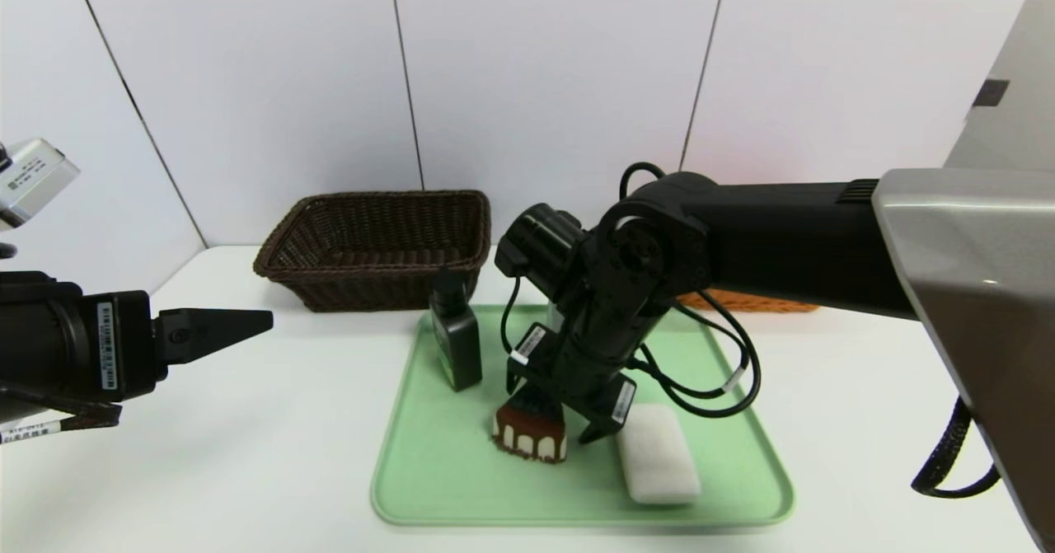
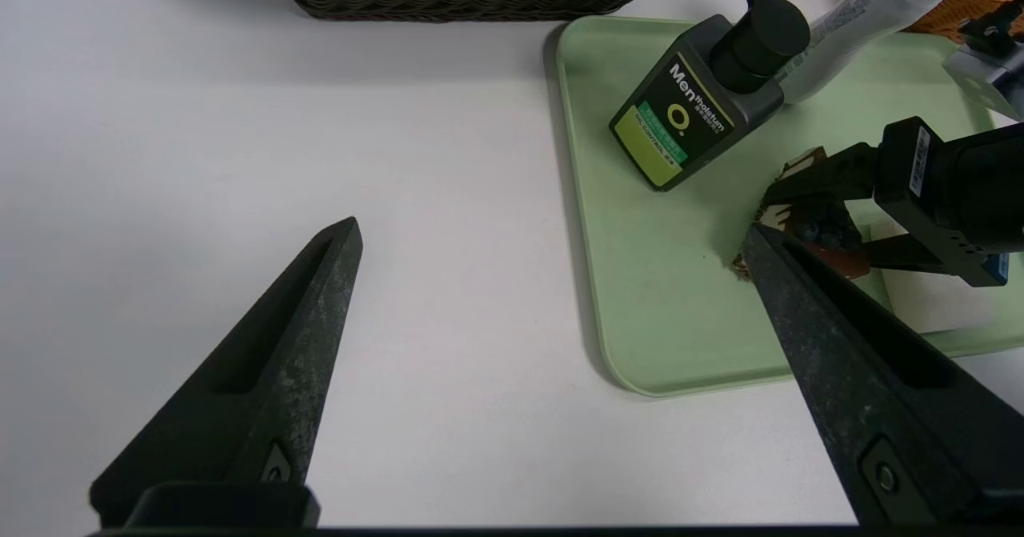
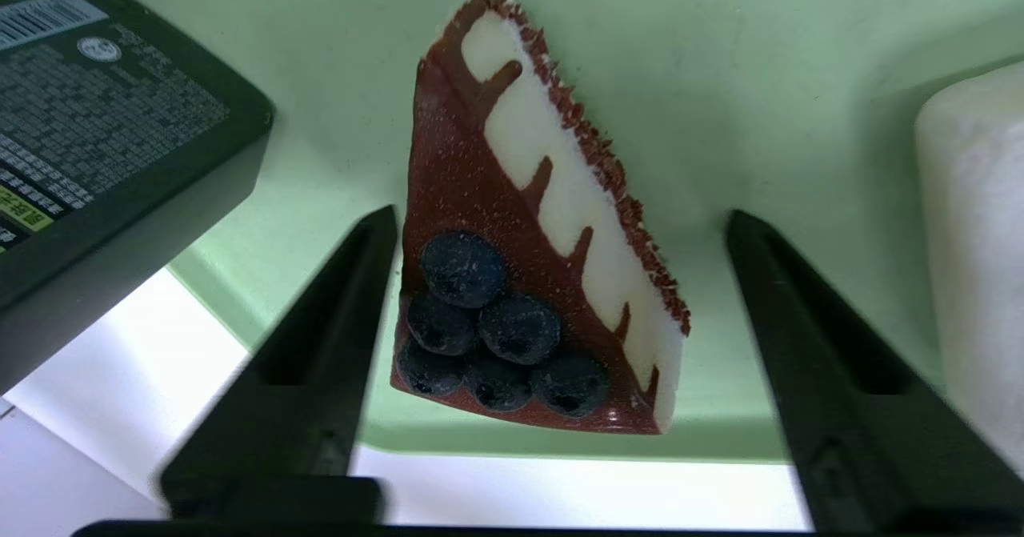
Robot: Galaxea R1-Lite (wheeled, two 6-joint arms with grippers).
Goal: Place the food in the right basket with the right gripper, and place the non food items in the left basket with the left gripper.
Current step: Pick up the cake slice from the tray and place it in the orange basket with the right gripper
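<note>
A white table [image 1: 247, 470] lies under everything, with twelve o'clock at its far side. On it sits the green tray [image 1: 445, 487], its rim low and its corners rounded. Just beyond the tray at eleven o'clock stands the brown basket [image 1: 371, 277]; at one o'clock is the orange basket [image 1: 766, 299], mostly hidden by the right arm in the head view. The left gripper [image 2: 552, 225] hangs above the table at nine o'clock from the tray, released, its fingers wide apart with nothing between them. The right gripper [image 3: 566, 210] is low over the middle of the tray, also released: its fingers stand apart on either side of the cake, with a gap at each side, so it straddles the slice without grasping it. Near the tray's twelve o'clock is a pale bottle [image 2: 856, 33], largely behind the right arm in the head view. The black bottle [image 1: 459, 343] stands upright at ten o'clock on the tray, its pump on top. A white block [image 1: 659, 458] lies at four o'clock. The cake [image 3: 512, 225], a chocolate-glazed wedge with cream-coloured sides, rests on the tray toward eight o'clock. Smallest are the blueberries [image 3: 520, 329], clustered on its wide end.
</note>
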